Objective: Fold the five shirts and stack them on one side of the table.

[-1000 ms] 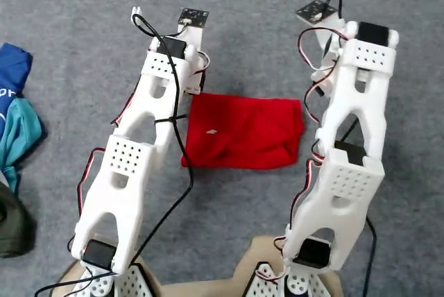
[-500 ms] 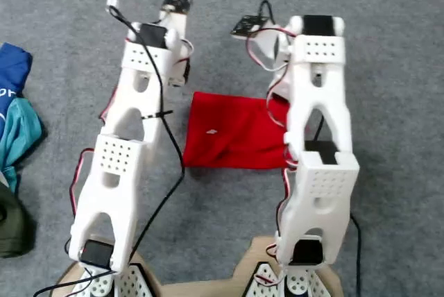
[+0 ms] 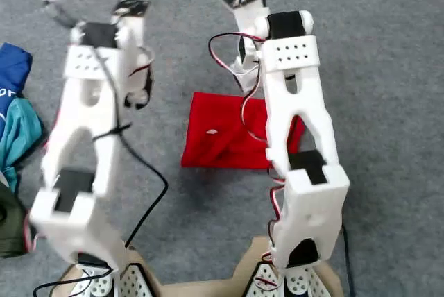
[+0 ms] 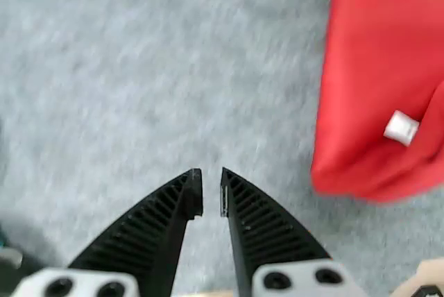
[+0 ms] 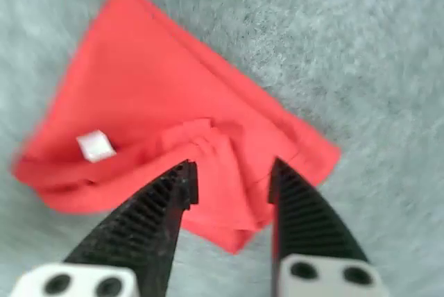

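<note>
A folded red shirt [image 3: 222,137] with a small white tag [image 3: 211,131] lies on the grey table cover near the middle. My right arm [image 3: 291,89] stretches over the shirt's right part. In the right wrist view, my right gripper [image 5: 232,172] hangs open just above the red shirt [image 5: 159,116], empty, near a bunched fold. My left arm [image 3: 90,103] stands left of the shirt. In the left wrist view, my left gripper [image 4: 209,193] is shut with nothing in it over bare grey cover, and the red shirt [image 4: 374,82] lies off to one side.
A heap of other shirts sits at the table's left edge: a blue one [image 3: 12,68], a teal one [image 3: 21,130] and a dark one [image 3: 10,227]. Grey cover [image 3: 388,103] lies bare right of the arms and behind them.
Both arms have swung left. The right arm moved from beside the shirt's right edge to above it. The left arm moved away from the shirt's left edge.
</note>
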You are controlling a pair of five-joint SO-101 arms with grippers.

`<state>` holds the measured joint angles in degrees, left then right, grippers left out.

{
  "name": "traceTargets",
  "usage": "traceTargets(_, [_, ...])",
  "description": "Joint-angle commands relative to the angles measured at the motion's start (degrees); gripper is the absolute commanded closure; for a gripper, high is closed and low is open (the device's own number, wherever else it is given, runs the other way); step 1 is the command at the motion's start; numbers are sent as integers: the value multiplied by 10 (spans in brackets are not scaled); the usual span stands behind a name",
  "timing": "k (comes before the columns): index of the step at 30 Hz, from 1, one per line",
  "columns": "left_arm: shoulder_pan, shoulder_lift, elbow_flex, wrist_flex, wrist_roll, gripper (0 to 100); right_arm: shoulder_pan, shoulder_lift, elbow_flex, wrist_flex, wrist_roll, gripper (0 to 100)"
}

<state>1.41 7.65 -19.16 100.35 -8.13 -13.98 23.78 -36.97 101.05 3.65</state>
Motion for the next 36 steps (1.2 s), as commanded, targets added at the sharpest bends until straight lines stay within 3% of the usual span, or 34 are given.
traceTargets(1, [-38, -150, 105, 0, -7, 940, -12, -56, 30, 11, -150, 897])
traceTargets(10, [-130, -339, 280, 0, -5, 940, -19, -85, 203, 11, -239, 910])
traceTargets(15, [-135, -391, 337, 0, -4, 940, -29, -196, 253, 9, -293, 911])
traceTargets(20, [-136, -395, 373, 1, -3, 940, -30, -264, 315, -45, -396, 908])
traceTargets(23, [-135, -395, 385, 1, -2, 940, -30, -246, 374, -131, -465, 902])
traceTargets(27, [-134, -394, 384, 1, -2, 940, -32, -188, 433, -240, -548, 819])
traceTargets(30, [-132, -394, 385, 1, 2, 940, -32, -151, 434, -252, -571, 773])
traceTargets(36, [-132, -394, 385, 1, 26, 940, -33, -136, 422, -257, -576, 772])
